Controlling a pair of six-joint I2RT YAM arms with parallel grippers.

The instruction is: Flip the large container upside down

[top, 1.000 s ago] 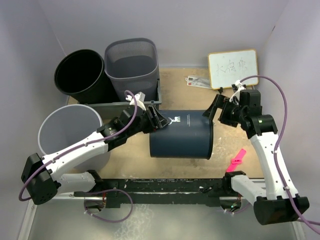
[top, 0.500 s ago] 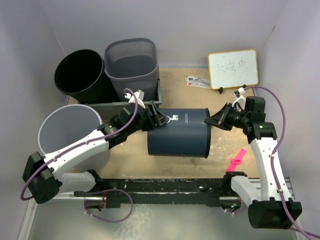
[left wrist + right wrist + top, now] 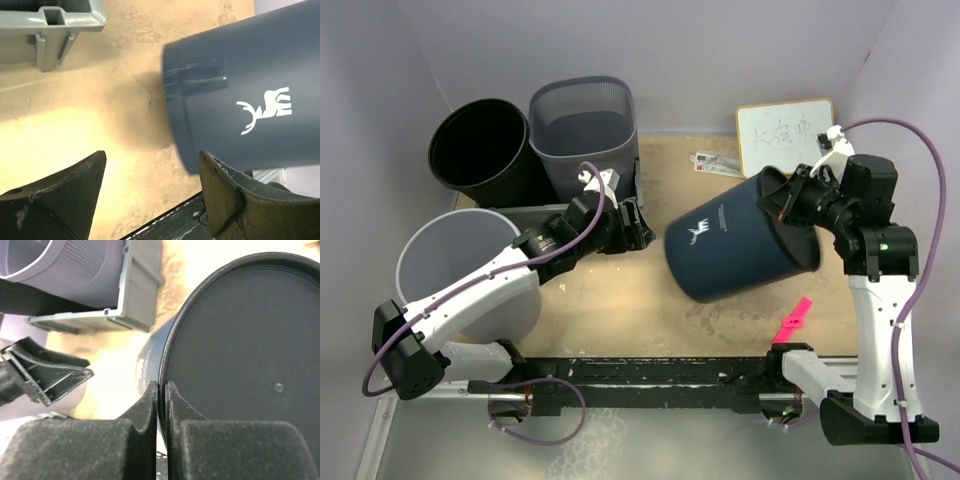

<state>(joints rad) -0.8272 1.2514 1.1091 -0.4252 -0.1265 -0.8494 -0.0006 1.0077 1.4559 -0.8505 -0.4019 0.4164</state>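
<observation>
Right gripper (image 3: 161, 390) is clamped tight on a thin rim, one pad each side: that's the edge of the navy container (image 3: 730, 250). Inside that rim the wrist view shows a flat dark disc with a centre dot, so I read this as the base end, though I can't be sure. The container hangs off that pinch alone, tilted, held end high and to the right by the whiteboard (image 3: 786, 137), far end low and pointing down-left toward the table (image 3: 620, 310). Whether that low end touches the table, the top view doesn't settle.

Left gripper (image 3: 152, 160) is wide open and holding nothing. The container's banded end with the white deer sits just beyond its fingertips, apart from both, with the grey tray (image 3: 50, 20) off to its other side.

Step in hand, I'd say: mid-flip, tipping it over. Next, the right arm needs to carry the held end up over the low end until the container stands vertical, then lower it and let go. A one-point pinch on a big container could slip or swing.
</observation>
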